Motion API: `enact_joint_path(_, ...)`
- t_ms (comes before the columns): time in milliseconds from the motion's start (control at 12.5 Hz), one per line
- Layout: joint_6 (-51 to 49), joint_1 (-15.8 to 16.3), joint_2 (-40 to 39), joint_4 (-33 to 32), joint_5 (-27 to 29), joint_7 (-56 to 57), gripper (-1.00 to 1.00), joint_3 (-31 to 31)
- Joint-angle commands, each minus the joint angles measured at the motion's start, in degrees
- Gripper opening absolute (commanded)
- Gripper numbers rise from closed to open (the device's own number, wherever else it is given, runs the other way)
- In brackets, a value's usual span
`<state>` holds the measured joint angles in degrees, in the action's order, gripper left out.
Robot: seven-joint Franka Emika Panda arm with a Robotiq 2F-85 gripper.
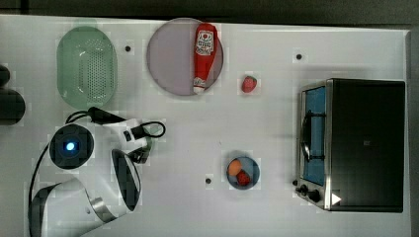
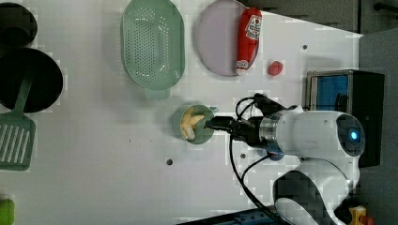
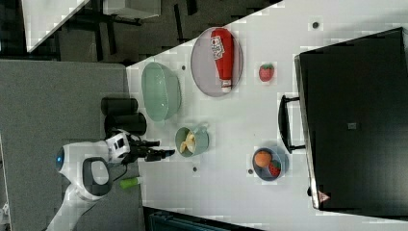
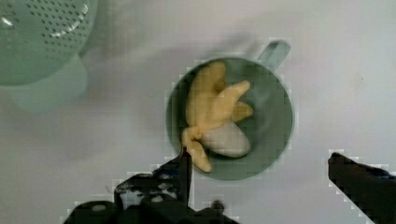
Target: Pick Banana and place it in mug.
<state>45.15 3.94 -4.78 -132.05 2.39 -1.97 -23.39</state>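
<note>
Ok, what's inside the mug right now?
The banana, partly peeled with its pale flesh showing, lies in the mug; one peel tip reaches the rim. The mug floor under it is covered. The gripper stands open, clear of it.

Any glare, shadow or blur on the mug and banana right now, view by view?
Wrist view: soft all over, banana and mug still readable, faint shadow beside the mug, bright glints on the colander. Left view: even light, blocky edges, the gripper overlaps the mug's rim. Right view: the banana is small but visible in the mug. Top view: the arm covers the mug.
</note>
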Motion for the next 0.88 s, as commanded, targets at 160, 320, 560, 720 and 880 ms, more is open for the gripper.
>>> enact_joint_path(160, -0.35, -0.8, 3.42, 4.92, -0.49, -3.51, 1.0, 3.54)
enact_joint_path(320, -7.4, -1.3, 7.1, 8.87, -0.51, -3.45, 1.0, 7.33)
enact_joint_path(560, -23.18, -2.05, 11.81, 17.65, -0.75, -3.25, 1.0, 14.95)
enact_joint_path(720, -31.57, -2.4, 13.13, 22.46, -1.35, -3.01, 1.0, 19.86)
enact_joint_path(880, -36.91, -2.46, 13.39, 26.96, -2.19, -3.01, 1.0, 23.92)
